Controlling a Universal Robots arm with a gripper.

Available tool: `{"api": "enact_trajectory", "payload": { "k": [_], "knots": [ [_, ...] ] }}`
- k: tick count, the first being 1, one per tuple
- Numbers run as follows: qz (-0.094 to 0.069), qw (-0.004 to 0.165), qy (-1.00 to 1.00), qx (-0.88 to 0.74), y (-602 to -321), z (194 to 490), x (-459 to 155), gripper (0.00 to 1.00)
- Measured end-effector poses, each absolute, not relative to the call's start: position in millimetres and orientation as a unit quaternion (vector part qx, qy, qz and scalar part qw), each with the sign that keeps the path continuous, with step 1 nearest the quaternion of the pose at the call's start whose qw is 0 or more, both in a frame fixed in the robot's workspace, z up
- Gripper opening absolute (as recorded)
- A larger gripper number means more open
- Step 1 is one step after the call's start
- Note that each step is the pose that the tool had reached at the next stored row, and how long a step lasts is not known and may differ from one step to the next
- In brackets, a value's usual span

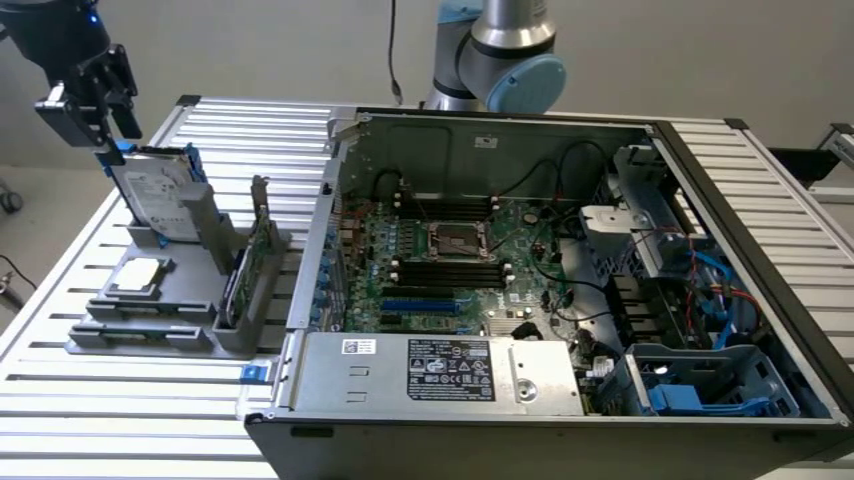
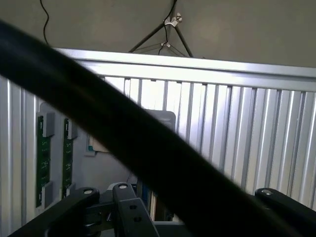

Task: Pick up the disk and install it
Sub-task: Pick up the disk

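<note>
The disk (image 1: 158,198), a silver drive with a white label in a blue frame, stands on edge in a grey holder (image 1: 200,240) at the exterior view's left. My gripper (image 1: 114,138) hangs just above the disk's top edge, apart from it. In the wrist view the two black fingers (image 2: 81,200) stand wide apart and open, with nothing gripped between them. A thick black cable (image 2: 123,133) crosses the wrist view and hides much of what lies below.
The open computer case (image 1: 334,180) takes up the middle and right of the slatted table (image 1: 80,420), with a blue drive bay (image 1: 694,390) at its near right corner. The grey holder also carries a small square chip (image 1: 140,278) and green circuit cards (image 2: 43,163).
</note>
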State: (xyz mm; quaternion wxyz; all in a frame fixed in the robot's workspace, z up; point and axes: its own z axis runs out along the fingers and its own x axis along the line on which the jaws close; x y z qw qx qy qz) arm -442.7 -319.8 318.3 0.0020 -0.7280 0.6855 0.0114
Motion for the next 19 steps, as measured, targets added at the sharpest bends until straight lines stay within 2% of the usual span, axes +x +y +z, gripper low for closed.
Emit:
{"api": "enact_trajectory", "payload": {
  "k": [19],
  "knots": [
    [0.011,0.002,0.686,-0.728,-318,290,-443,0.6]
  ]
}}
